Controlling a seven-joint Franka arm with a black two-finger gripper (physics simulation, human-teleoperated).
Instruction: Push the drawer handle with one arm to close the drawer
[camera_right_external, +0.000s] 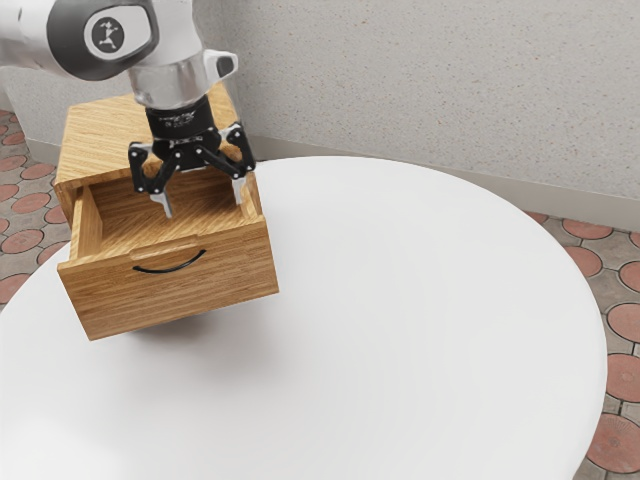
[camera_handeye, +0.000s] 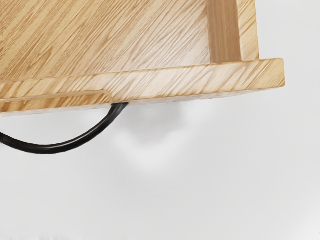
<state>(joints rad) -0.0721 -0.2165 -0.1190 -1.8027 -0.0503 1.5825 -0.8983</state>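
White table (camera_right_external: 400, 320); on it, wooden cabinet (camera_right_external: 98, 130), drawer (camera_right_external: 88, 228) pulled out. Gripper (camera_right_external: 203, 198) above the cavity, jaws spread, holding nothing. Lowering here could catch front panel (camera_right_external: 190, 296) from inside, blocking closure. Black handle (camera_right_external: 165, 271) outside; off-centre push may slip.

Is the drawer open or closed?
Open: the drawer sticks out from the wooden cabinet, and you can look down inside it.
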